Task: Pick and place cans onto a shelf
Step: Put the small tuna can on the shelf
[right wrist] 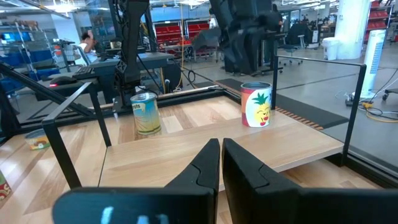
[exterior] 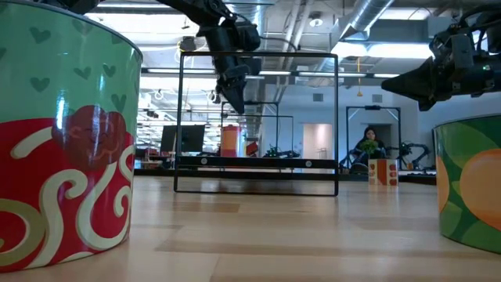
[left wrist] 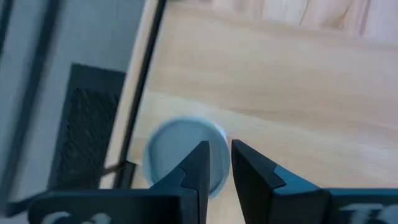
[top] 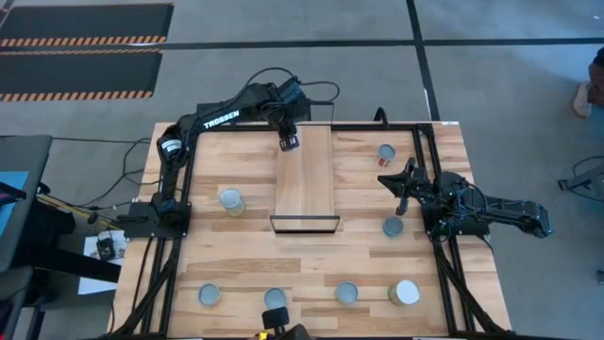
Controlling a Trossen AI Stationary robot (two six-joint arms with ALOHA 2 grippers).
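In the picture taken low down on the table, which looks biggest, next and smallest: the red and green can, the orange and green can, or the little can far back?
1. Red and green can, largest.
2. Orange and green can.
3. Little far can, smallest.

This ranks looks only: the two big ones sit close to the camera, so the cans' true sizes may match.

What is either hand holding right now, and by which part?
Nothing, it seems. The left hand hovers with fingers apart above the can standing on the shelf; the right hand is empty.

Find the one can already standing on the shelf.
The can at the shelf's far end, under the left gripper; every other can stands on the tabletop.
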